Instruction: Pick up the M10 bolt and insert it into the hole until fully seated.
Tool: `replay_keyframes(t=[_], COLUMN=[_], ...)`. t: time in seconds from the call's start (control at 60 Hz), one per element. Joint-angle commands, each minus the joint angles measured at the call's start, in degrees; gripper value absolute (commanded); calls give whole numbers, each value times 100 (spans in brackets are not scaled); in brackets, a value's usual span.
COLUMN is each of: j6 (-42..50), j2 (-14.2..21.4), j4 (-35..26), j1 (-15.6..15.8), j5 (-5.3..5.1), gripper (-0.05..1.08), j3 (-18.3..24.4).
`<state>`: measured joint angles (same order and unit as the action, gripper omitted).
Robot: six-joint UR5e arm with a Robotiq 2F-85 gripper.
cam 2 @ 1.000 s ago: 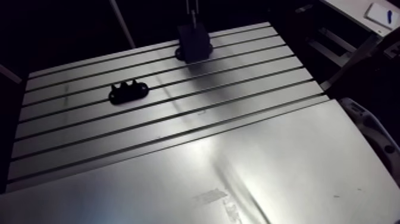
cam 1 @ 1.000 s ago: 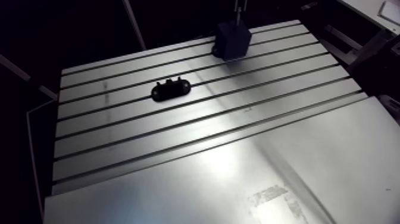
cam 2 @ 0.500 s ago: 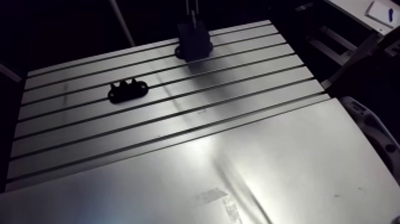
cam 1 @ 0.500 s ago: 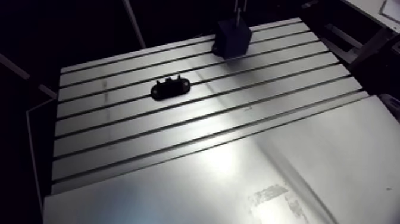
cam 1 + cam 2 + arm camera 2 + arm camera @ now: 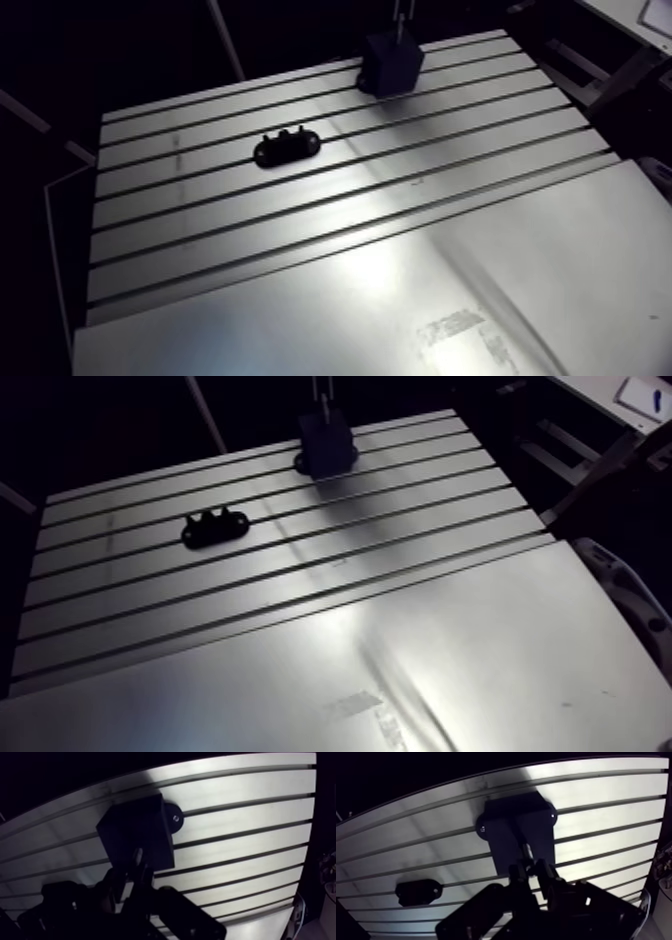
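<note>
Beneath the claw (image 5: 530,868), pinched narrow on the M10 bolt (image 5: 525,850), sits the black block (image 5: 508,822); a tilted bolt could jam at its unseen hole.

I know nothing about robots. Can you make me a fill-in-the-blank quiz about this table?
The aluminium table is cut by long parallel ___.
On it stand ___ dark things: a block and a small oval fixture.
The gripper, holding the bolt, hangs over the ___, not the fixture.
Missing: slots; two; block.
</note>
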<state>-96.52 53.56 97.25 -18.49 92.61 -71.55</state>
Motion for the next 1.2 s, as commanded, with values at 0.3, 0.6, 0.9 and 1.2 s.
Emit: replay_keyframes(t=[0.3, 0.6, 0.9, 1.2], j6=[15, 15, 8, 8], j2=[-1, -18, -27, -36], j4=[9, 9, 9, 18], j1=[3, 3, 3, -6], j5=[-2, -2, -2, -2], gripper=[108, 107, 108, 107], j3=[-3, -3, -3, -89])
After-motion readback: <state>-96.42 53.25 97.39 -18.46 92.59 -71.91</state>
